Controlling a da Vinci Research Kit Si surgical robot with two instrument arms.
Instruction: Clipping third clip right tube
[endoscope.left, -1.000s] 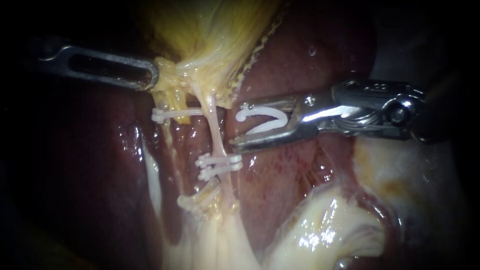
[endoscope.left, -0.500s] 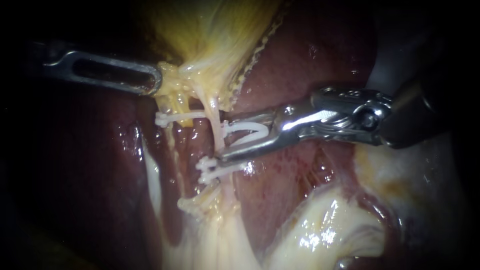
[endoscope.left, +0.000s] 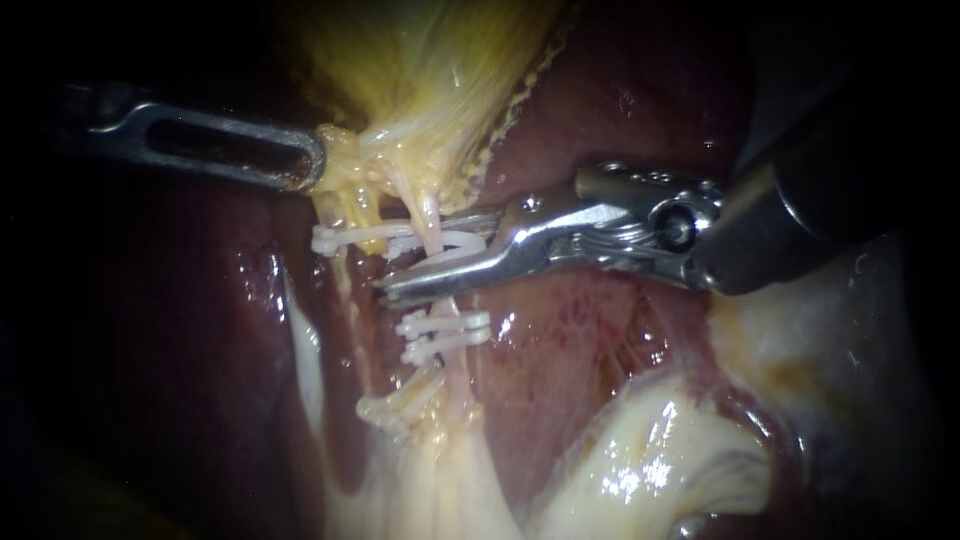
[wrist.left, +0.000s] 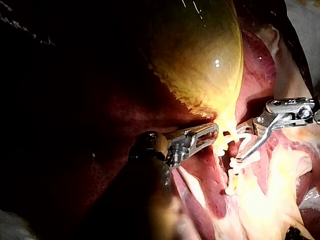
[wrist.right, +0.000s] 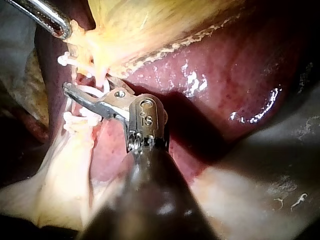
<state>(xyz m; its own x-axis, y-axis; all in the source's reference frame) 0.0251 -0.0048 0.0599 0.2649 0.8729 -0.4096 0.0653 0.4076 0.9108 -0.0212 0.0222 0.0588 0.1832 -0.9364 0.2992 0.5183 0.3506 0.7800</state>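
White clip (endoscope.left: 460, 243) curved round pale right tube (endoscope.left: 430, 208) | right instrument (endoscope.left: 405, 268) jaws hold clip | left instrument (endoscope.left: 305, 165) jaws pinch yellow gallbladder (endoscope.left: 420, 80)

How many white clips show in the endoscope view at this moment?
4: one clip left of the right tube; one on it, in the jaws of the right instrument; two just below. The pale cluster lower down may hide more.

Light pools at the middle of the endoscope view and fades to black all round, glinting wet on the dark red liver (endoscope.left: 600, 130). In the right wrist view a pale grey surface (wrist.right: 280, 170) lies beside the liver, flecked with small white scraps (wrist.right: 300, 200).
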